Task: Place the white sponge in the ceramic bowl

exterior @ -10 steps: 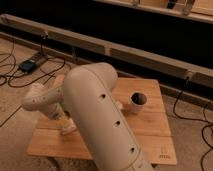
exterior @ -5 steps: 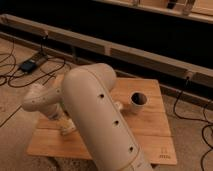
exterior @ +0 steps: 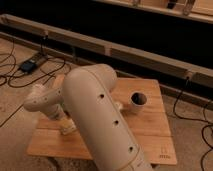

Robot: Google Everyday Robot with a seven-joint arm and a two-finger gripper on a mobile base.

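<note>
My arm (exterior: pixel 95 110) reaches across the wooden table (exterior: pixel 150 132) and covers most of its middle and left. The gripper (exterior: pixel 67 126) is at the end of the forearm, low over the table's left part, near the front. The white sponge shows at the gripper's tip; the green ceramic bowl is hidden or out of view.
A small pale cup with a dark inside (exterior: pixel 138 101) stands on the right half of the table. A small white piece (exterior: pixel 118 106) shows just beside my arm. Cables and a dark box (exterior: pixel 31 64) lie on the floor at the left. A long low rail (exterior: pixel 150 55) runs behind the table.
</note>
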